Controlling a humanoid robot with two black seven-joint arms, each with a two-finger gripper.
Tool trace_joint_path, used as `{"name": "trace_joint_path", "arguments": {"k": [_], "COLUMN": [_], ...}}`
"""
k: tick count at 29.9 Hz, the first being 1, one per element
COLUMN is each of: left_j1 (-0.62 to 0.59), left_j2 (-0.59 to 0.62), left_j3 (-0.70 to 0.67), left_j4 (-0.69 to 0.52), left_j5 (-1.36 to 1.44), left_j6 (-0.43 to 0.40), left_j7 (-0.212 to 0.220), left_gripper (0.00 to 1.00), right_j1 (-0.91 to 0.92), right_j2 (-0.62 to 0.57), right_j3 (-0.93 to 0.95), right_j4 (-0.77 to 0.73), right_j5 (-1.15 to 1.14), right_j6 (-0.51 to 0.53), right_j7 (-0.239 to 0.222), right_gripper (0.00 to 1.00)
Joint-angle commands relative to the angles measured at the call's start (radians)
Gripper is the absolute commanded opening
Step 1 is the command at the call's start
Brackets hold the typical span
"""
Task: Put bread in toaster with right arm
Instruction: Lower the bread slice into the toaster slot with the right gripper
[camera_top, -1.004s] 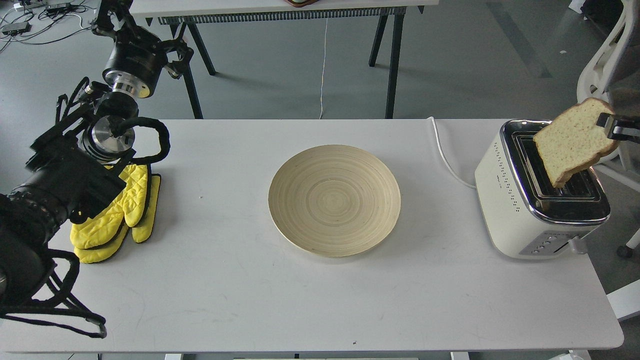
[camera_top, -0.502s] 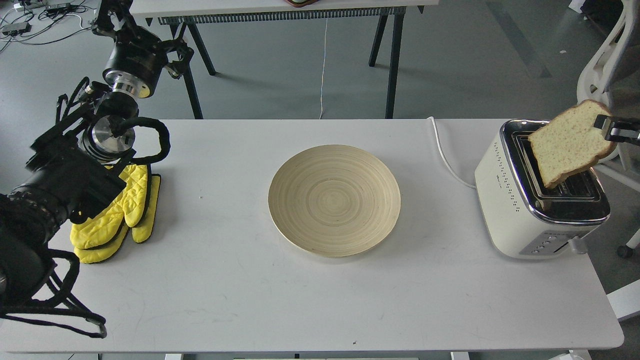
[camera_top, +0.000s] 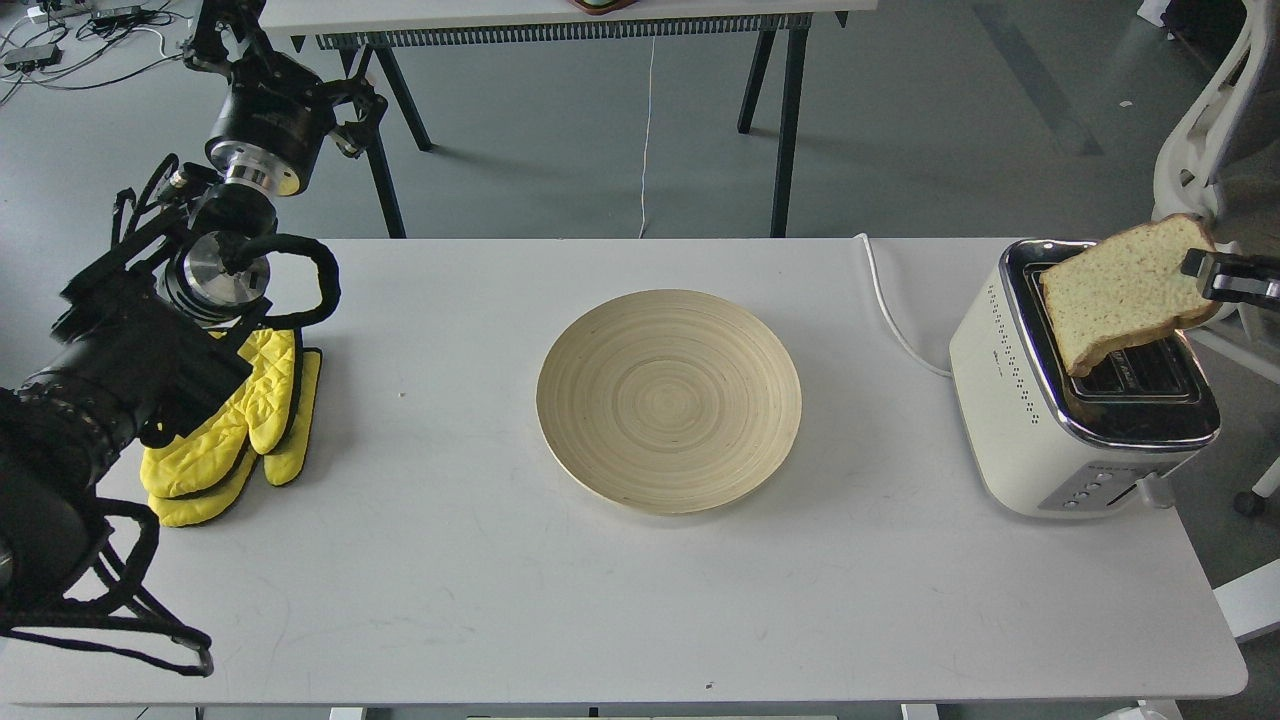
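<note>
The bread (camera_top: 1122, 292), a pale speckled slice with a brown crust, hangs tilted over the toaster's black slots, its lower corner close to the left slot. The cream-white toaster (camera_top: 1050, 410) with a chrome top stands at the table's right end, cord running back. My right gripper (camera_top: 1200, 272) comes in from the right edge and is shut on the bread's upper right edge. My left gripper (camera_top: 222, 35) is raised at the far upper left, well away from the toaster; its fingers are dark and I cannot tell them apart.
A round bamboo plate (camera_top: 668, 400) lies in the table's middle. Yellow oven mitts (camera_top: 235, 425) lie at the left under my left arm. A white chair (camera_top: 1215, 130) stands behind the toaster. A second table's legs (camera_top: 785, 120) stand beyond.
The bread has tipped flatter and shifted a little left and down over the toaster slots, still held by my right gripper. The left arm has not moved.
</note>
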Motion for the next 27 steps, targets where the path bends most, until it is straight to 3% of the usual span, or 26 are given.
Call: {"name": "trace_joint_path", "arguments": {"k": [1, 27], "left_j1": [0.000, 0.000], "left_j2": [0.000, 0.000], "left_j3": [-0.001, -0.001], "left_j4": [-0.001, -0.001], "left_j5": [0.000, 0.000], "left_j6": [0.000, 0.000], "left_j7": [0.000, 0.000], "left_gripper": [1.00, 1.00], "right_j1": [0.001, 0.016], "right_j2": [-0.002, -0.013], "right_j3": [0.002, 0.018], "right_j4": [-0.001, -0.002], "right_j5": [-0.001, -0.003], "right_j6": [0.000, 0.003], "right_j7": [-0.001, -0.001], "right_gripper": [0.02, 0.02]}}
